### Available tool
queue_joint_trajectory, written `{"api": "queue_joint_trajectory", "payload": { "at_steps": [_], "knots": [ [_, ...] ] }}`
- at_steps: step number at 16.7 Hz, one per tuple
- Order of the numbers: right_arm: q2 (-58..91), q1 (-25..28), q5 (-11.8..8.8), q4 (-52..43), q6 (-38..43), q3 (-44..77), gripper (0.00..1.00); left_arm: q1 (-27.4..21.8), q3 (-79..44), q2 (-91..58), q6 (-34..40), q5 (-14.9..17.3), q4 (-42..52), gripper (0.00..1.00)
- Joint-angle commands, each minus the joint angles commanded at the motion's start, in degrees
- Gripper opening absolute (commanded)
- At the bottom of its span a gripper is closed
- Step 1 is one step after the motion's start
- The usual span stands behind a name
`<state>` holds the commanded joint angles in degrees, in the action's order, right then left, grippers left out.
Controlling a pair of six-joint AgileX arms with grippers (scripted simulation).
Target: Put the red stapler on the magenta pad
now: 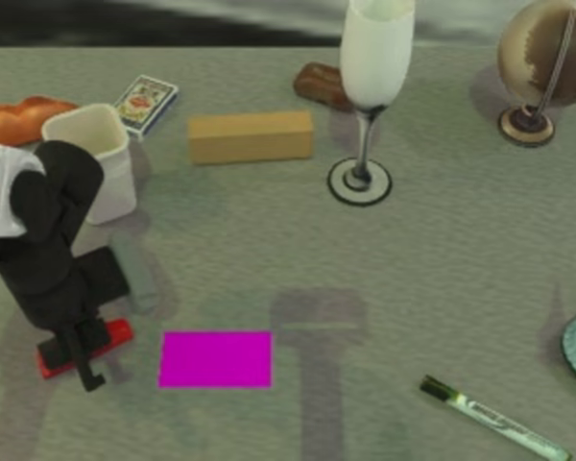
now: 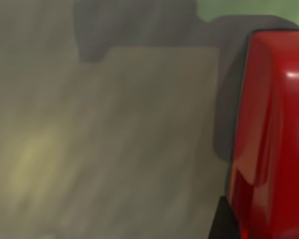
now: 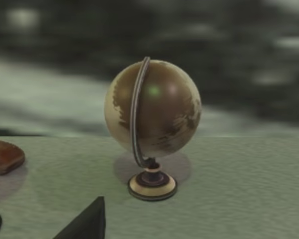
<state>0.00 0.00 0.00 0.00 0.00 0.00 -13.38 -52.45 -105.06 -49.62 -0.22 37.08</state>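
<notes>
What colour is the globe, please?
Brown and tan globe, clearest in the right wrist view.

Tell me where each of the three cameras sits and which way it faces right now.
Top view: above the table, looking down; the left gripper sits at the red stapler, beside the magenta pad.
Left wrist view: close above the table, red stapler filling one edge.
Right wrist view: low, facing the globe; a dark part of the arm shows.
Shared: stapler in top and left wrist views; globe in top and right wrist views.
</notes>
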Motion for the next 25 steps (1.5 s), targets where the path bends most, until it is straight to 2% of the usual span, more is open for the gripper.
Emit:
{"api": "queue_joint_trajectory", "payload": {
  "at_steps": [4,12,19,22,25],
  "knots": [
    [0.0,0.0,0.0,0.0,0.0,0.0,1.0,0.0,-1.7,1.0,-0.2,0.0,2.3,0.0],
    [0.0,0.0,0.0,0.0,0.0,0.0,1.0,0.8,-12.2,9.6,0.3,0.0,22.2,0.0],
    [0.0,0.0,0.0,0.0,0.0,0.0,1.0,0.5,-13.0,10.3,0.8,-0.2,23.5,0.0],
    [0.0,0.0,0.0,0.0,0.0,0.0,1.0,-0.6,-14.2,9.8,5.8,-1.0,24.9,0.0],
    [0.0,0.0,0.0,0.0,0.0,0.0,1.0,-2.5,-16.3,8.6,16.5,-2.5,27.3,0.0]
  ]
}}
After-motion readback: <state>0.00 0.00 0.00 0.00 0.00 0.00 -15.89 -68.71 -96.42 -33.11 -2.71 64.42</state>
